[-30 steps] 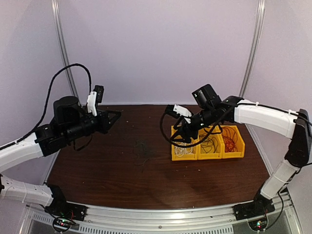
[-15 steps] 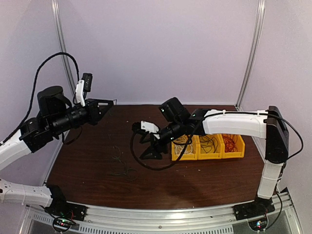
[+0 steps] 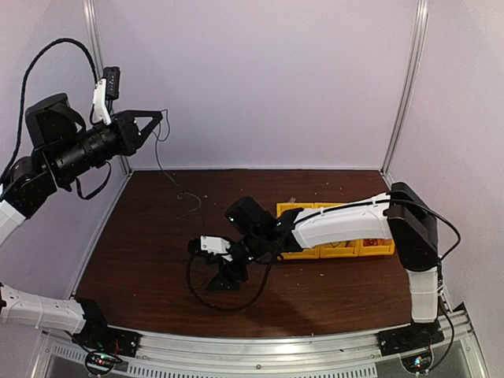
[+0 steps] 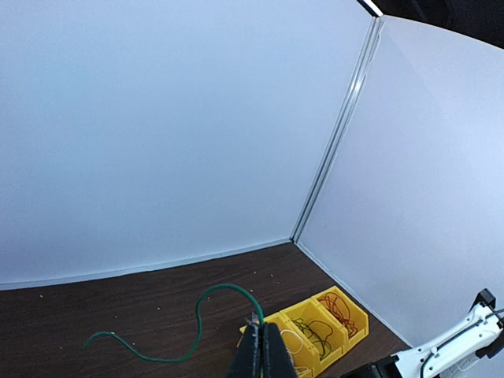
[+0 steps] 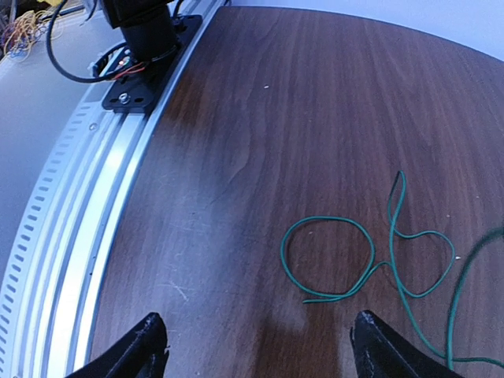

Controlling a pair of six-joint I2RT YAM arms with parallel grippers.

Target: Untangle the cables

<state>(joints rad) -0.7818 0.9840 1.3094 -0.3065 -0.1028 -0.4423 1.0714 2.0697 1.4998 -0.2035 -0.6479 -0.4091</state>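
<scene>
We see the left gripper (image 4: 260, 337) up high over the far-left part of the tabletop (image 3: 142, 252). Its fingers are pressed together, pinching a green cable (image 4: 197, 319). From the pinch the cable curves away in a loose S. In the top view it hangs as a thin line from the gripper down to the wood, with a small curl where it lands.

The right arm (image 3: 339, 224) stretches low across the tabletop from the right side toward the middle, passing in front of the yellow bins (image 3: 376, 247). The right gripper (image 5: 258, 335) is spread wide, holding nothing, over bare wood near the front rail (image 5: 71, 205). Ahead of its fingers (image 5: 150, 342) green cable lies flat in two loose loops that cross, apart from the fingers. One strand runs off the right edge of that view. This gripper does not touch the wood.

The bins sit in a row at the right, three compartments, with more cables (image 4: 311, 331) inside. They are white in one end bin, dark in the middle and red in the other end.
</scene>
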